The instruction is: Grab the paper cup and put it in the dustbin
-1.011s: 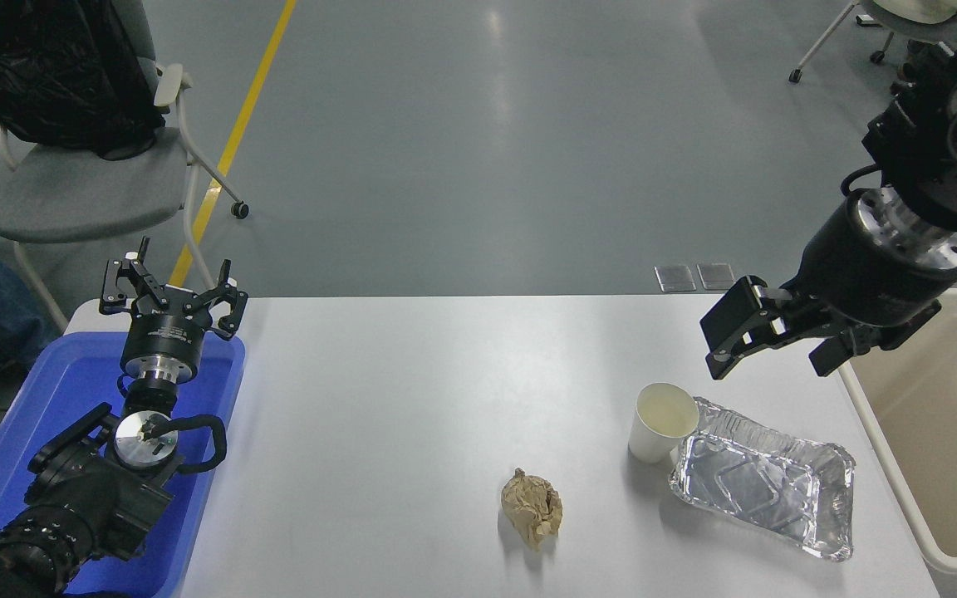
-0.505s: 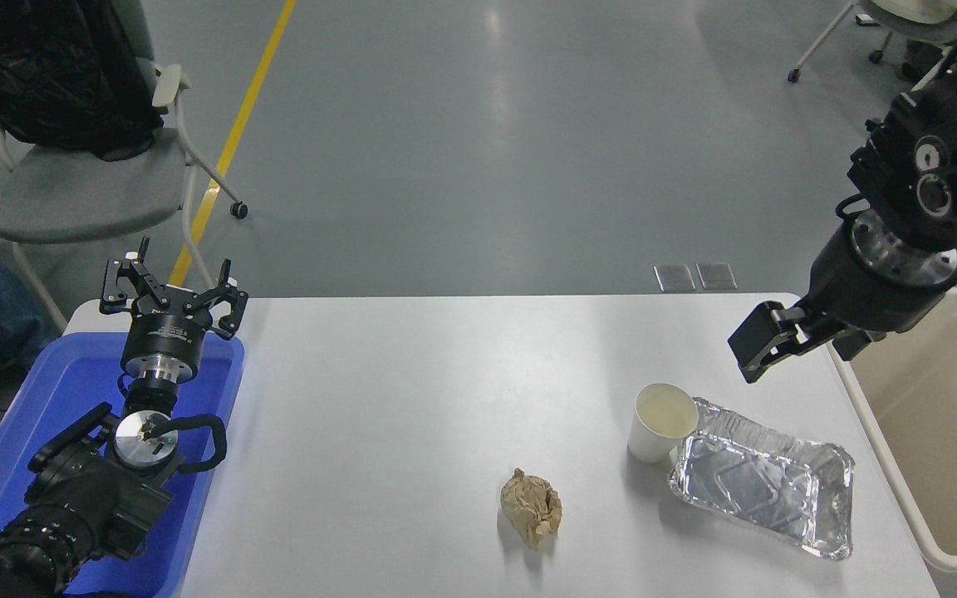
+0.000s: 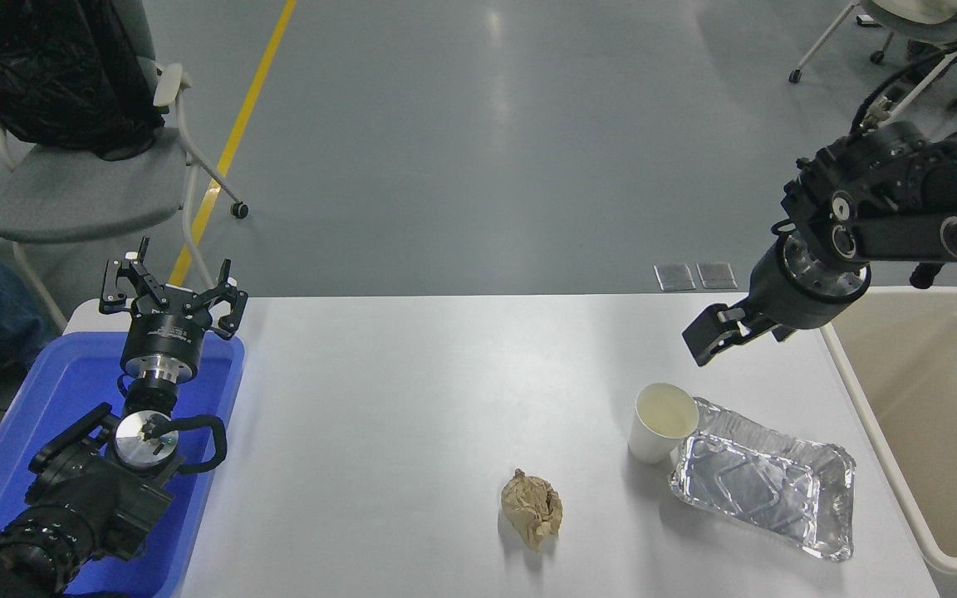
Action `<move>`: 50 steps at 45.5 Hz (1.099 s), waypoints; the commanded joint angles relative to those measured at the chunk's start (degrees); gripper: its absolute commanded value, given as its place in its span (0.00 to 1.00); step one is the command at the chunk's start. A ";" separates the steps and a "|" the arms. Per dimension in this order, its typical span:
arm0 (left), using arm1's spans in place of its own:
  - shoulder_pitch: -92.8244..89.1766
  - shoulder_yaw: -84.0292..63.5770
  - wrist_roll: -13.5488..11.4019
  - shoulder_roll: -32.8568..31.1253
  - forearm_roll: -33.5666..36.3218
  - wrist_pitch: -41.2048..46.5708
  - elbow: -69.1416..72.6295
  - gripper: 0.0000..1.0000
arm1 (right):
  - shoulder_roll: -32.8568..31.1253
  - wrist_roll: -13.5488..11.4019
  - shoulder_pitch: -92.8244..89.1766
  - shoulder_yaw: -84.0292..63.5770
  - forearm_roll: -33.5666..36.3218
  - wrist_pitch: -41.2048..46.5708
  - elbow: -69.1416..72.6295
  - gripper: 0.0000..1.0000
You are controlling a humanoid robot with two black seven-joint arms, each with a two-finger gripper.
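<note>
Two arms show, and only the right gripper (image 3: 707, 335) is near the work: it hangs above the table (image 3: 412, 399), its fingers parted. Just below and nearer than it, the paper cup (image 3: 663, 422) stands upright, touching the foil tray (image 3: 765, 486). Beside it, rightward, the dustbin (image 3: 935, 415) waits, handy for a short carry. Far off, the left gripper (image 3: 171, 295) sits spread over the blue tray (image 3: 38, 399).

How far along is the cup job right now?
Nothing is done yet: the cup stands upright on the table beside the foil tray. In hand: the right gripper hovers above and behind the cup, holding nothing. Left: grasp the cup, carry it right, drop it in the bin. Left gripper sits over the blue tray.
</note>
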 commanded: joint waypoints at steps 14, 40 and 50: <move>0.00 0.00 0.00 -0.08 0.00 0.01 -0.01 0.99 | 0.48 -0.08 -11.22 2.95 -0.21 -1.70 -7.69 1.00; 0.00 0.00 0.00 0.01 0.00 0.01 -0.01 0.99 | 1.80 -2.01 -19.66 7.70 0.05 -2.05 -15.25 1.00; 0.00 0.00 0.00 0.01 0.00 0.01 0.00 0.99 | 1.89 -2.28 -22.21 7.70 0.05 -2.23 -16.48 1.00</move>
